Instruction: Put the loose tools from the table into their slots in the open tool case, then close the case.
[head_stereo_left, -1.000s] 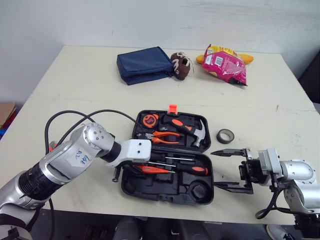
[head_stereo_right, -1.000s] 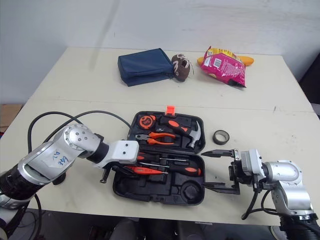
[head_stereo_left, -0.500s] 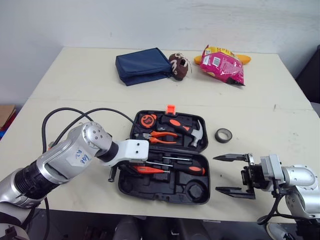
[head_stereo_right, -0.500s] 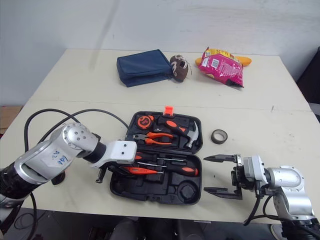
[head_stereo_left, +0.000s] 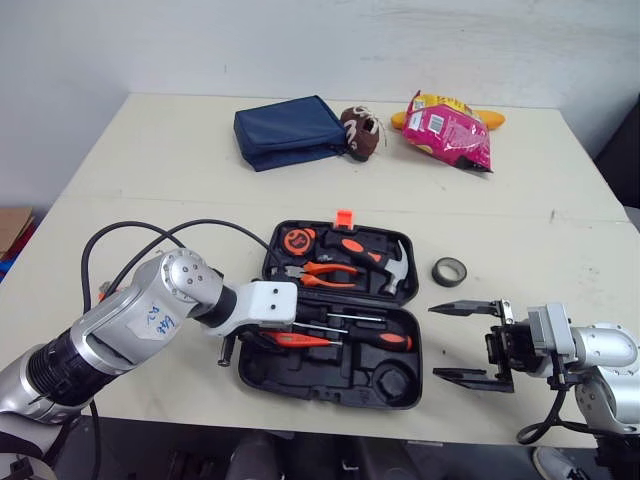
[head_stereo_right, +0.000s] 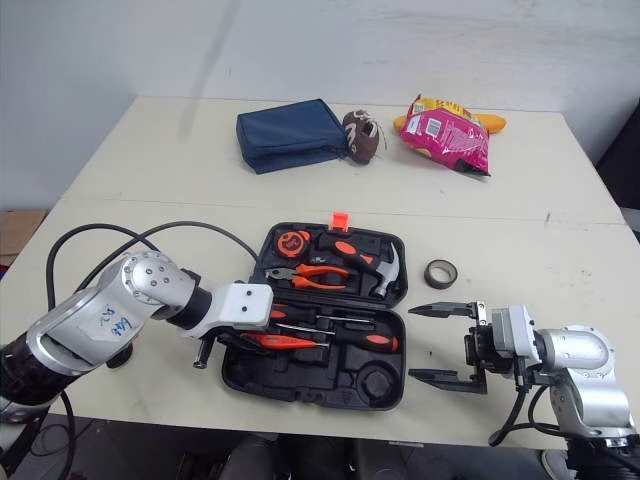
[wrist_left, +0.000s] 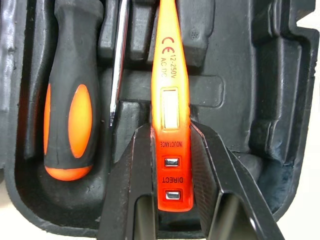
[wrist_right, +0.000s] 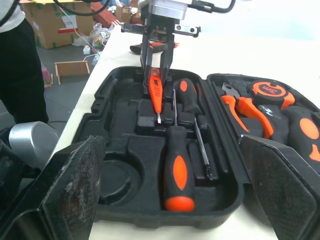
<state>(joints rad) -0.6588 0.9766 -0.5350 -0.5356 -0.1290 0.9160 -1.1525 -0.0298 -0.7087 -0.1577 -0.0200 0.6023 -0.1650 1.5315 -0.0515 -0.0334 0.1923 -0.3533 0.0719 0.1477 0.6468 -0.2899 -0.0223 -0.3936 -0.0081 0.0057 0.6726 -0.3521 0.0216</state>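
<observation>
Left gripper (wrist_left: 171, 134) pinches the butt end of the orange voltage tester (wrist_left: 169, 75), one finger pressed to each side. The tester lies lengthwise over a slot in the near half of the tool case (head_stereo_left: 262, 370), just beside a thin bare shaft and the black-and-orange screwdriver (head_stereo_left: 385, 340). Cannot tell whether it is fully seated.

Change over the last second: little on the left. The arm barely shifts, and the tester and the grip on it are as before. The right gripper (head_stereo_left: 462, 341), spread wide and empty, has drawn back a little. Its tips were at the case's right rim; now a small gap shows.

Reading: the tester looks to be at the press-down-and-release stage. The right arm is out of the way and free for the tape roll (head_stereo_left: 449, 271), which lies loose on the surface (head_stereo_left: 150, 200) right of the case, just beyond that gripper. The round recess (head_stereo_left: 392, 382) at the case's near right stands empty, probably the roll's place. Case is open; closing not yet due.
</observation>
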